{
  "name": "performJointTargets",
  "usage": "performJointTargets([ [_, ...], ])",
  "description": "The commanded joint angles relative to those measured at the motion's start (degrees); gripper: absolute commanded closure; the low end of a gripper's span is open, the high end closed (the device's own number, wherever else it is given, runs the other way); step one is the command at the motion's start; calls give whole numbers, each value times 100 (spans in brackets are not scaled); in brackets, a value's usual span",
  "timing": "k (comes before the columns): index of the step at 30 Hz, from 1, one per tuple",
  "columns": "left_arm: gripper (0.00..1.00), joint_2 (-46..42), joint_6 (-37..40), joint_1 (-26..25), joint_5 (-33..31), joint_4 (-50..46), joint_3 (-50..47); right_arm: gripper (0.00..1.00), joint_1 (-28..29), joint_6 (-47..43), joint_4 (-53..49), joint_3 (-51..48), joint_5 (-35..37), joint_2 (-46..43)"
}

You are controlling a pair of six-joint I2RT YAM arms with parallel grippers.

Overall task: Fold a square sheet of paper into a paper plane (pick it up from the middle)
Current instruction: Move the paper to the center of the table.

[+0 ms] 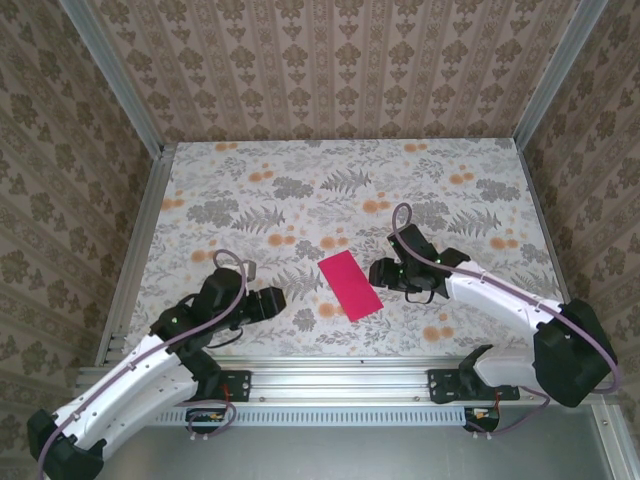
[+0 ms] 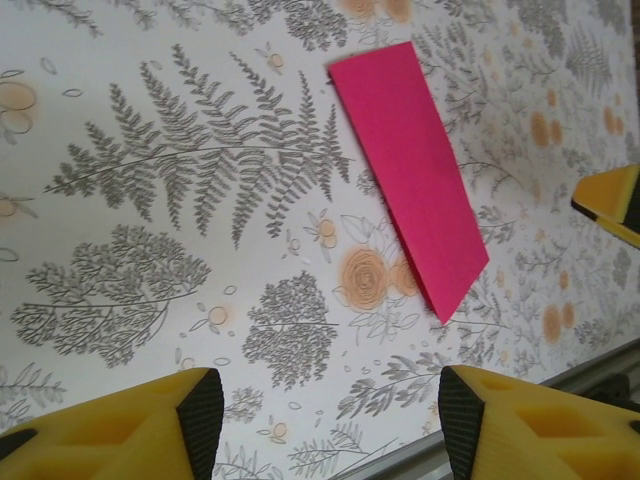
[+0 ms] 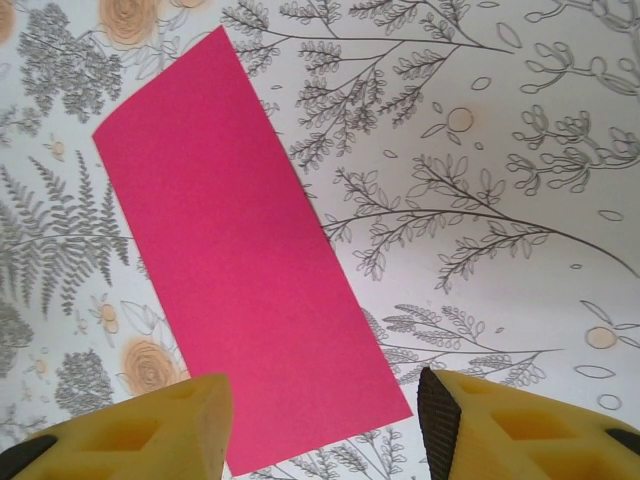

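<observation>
Table point(image 1: 450, 200) covered in a white print with grey ferns and orange flowers, flat and matte. Beige striped damask walls point(image 1: 330, 70) close it in on the left, far and right sides. Bare metal posts point(image 1: 115, 75) run down the far corners. A metal rail point(image 1: 340, 375) runs along the near edge, with both arm bases bolted on.

Paper point(image 1: 350, 285) lies flat near the table's middle, a bit toward the near side. It is magenta and plain and shows as a long rectangle. Its long axis runs from far-left to near-right. It sits between the two grippers, touched by neither.

Left gripper point(image 1: 272, 300) is low over the table, just left of the paper and pointing right at it. In the left wrist view the left gripper point(image 2: 330, 420) has its yellow fingers point(image 2: 150, 425) spread, with bare print between them. Paper point(image 2: 410, 170) is ahead of them, apart. A yellow tip of the right gripper point(image 2: 610, 205) pokes in at that view's right edge.

Right gripper point(image 1: 383, 273) is just right of the paper and faces it. In the right wrist view the right gripper point(image 3: 325, 420) is also spread and grips nothing. Paper point(image 3: 240, 270) runs out ahead of it, with its closest end showing between the fingertips.
</observation>
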Motion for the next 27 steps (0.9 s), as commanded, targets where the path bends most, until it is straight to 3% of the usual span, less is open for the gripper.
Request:
performJointTargets([
  [1,38,269,-21,-105,272,497,-38,46,-114,156,345,-240,-327,-261],
  [6,37,891,45,-471,-40,688,34,46,-367,160,674,-542,-646,-237],
  [13,37,1360,34,-520,-33,1070,68,46,-386,-21,1288,-404,-1386,637],
  [17,36,1727,68,-533,60,1242,190,48,-386,-204,1337,-117,-1469,1262],
  [27,36,2766,96,-529,296,1918,536,50,-385,-573,1325,-150,-1810,1700],
])
